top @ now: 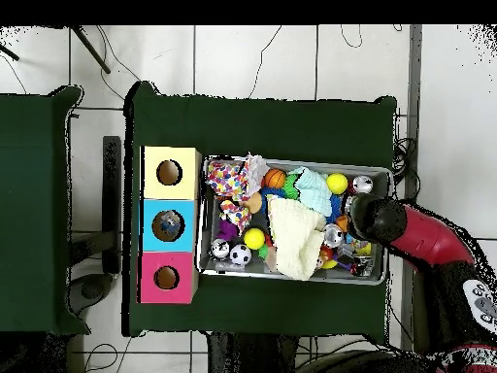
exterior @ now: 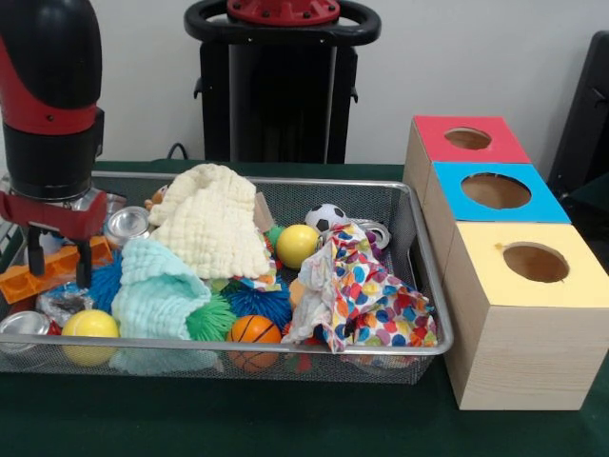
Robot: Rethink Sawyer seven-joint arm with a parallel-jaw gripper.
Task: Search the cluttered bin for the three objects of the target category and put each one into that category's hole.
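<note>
Front view, far left: gripper (exterior: 59, 259) hangs over the left end of the wire basket (exterior: 430, 314), two black fingers (exterior: 36, 252) pointing down with a clear gap between them, nothing held. Tips sit just above an orange block (exterior: 52, 271).

Just below and beside them, against the basket's left wall: one crinkly packet (exterior: 63, 303), silvery and clear with some blue, in the open left of the mint cloth (exterior: 157, 286). Only packet I can make out; the others are likely buried under cloths. A shiny can (exterior: 127, 225) behind the gripper, another (exterior: 23, 326) at the front corner, a yellow ball (exterior: 90, 326) touching the packet's lower side.

Judgement: packet is light, thin, slippery, and will crumple rather than resist. Best pinched across a raised fold at its middle, not by a flat edge.

Centre: cream cloth (exterior: 214, 228), orange ball (exterior: 254, 331), patterned cloth (exterior: 366, 300).

Right: three boxes, red (exterior: 466, 141), blue (exterior: 495, 190), yellow (exterior: 533, 262), each with a hole on top
</note>
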